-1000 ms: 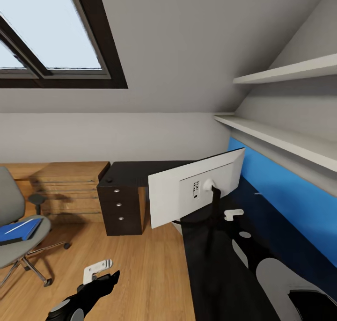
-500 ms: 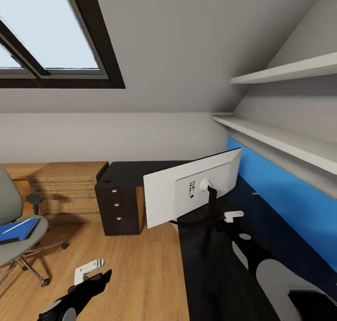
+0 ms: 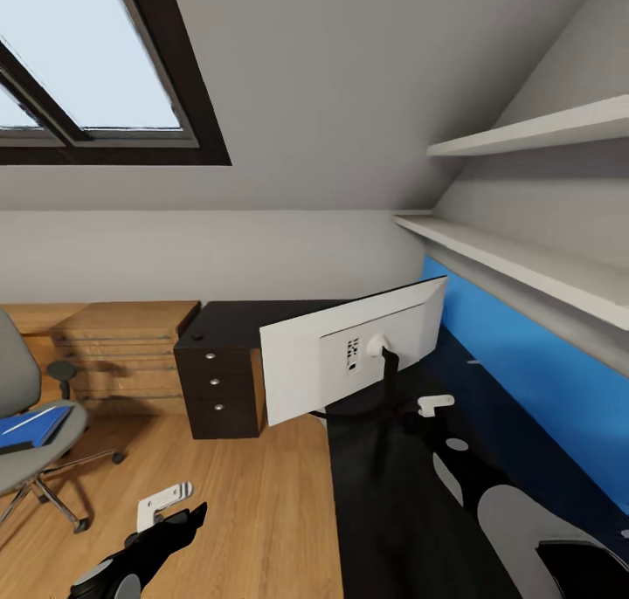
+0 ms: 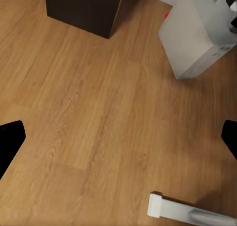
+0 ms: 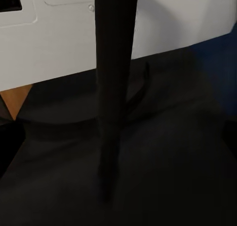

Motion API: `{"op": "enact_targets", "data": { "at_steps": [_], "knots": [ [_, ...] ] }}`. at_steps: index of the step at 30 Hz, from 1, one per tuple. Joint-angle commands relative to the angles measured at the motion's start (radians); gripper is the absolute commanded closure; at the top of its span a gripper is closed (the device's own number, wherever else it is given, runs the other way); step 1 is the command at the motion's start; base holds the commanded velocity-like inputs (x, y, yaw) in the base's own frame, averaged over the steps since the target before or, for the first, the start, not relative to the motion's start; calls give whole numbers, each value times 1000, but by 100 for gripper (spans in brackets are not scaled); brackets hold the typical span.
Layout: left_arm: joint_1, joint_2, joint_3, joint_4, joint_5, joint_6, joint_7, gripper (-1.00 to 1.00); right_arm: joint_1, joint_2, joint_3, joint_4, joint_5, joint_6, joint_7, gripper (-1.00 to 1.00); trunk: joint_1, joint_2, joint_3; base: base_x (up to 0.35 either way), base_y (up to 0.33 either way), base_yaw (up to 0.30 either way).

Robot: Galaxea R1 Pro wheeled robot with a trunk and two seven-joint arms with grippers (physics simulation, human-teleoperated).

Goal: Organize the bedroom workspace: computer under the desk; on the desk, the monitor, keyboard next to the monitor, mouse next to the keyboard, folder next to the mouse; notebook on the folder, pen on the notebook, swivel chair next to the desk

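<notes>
Monitor [image 3: 349,359] first, from my head camera: it stands on the dark desk [image 3: 393,512] with its white back toward me, its long axis running across the view and tilting up toward the blue wall panel [image 3: 533,381] on my right. Its black stand [image 3: 387,381] drops from the middle of the back to the desktop. Beyond its left end sits the desk's dark drawer unit [image 3: 218,389], and past that a low wooden cabinet [image 3: 122,350]. The swivel chair [image 3: 35,433] is at the far left on the wooden floor [image 3: 245,494], well apart from the desk, with the blue folder [image 3: 31,424] lying flat on its seat. My left gripper [image 3: 162,507] hangs low over the floor near the bottom left, one black finger showing. Part of my right arm [image 3: 437,402] shows white and black over the desk near the monitor stand; I cannot tell from here how its jaws stand.

Left wrist camera: my fingertips [image 4: 10,142] sit at opposite edges of the picture, wide apart, with bare floor between them. The drawer unit's base and the pale computer [image 4: 200,35] stand on the floor ahead.

Right wrist camera: the stand [image 5: 113,67] rises close in front of me, upright, with the monitor's white back behind it and the dark desktop below. My jaws cannot be made out.
</notes>
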Motion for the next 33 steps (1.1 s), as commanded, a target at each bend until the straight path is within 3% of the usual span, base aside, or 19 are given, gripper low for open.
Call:
{"op": "enact_targets", "data": {
  "at_steps": [1, 11, 33],
  "knots": [
    [0, -1, 1, -2, 11, 4, 8, -100, 0, 0, 2, 1, 3, -3, 2, -100, 0, -1, 0, 0, -232, 147],
    [0, -1, 1, -2, 10, 4, 8, -100, 0, 1, 2, 1, 2, -3, 2, -100, 0, -1, 0, 0, -91, 174],
    [0, -1, -1, -2, 10, 4, 8, -100, 0, 0, 2, 10, 3, -4, 1, -100, 0, -1, 0, 0, -2, 9]
  ]
}}
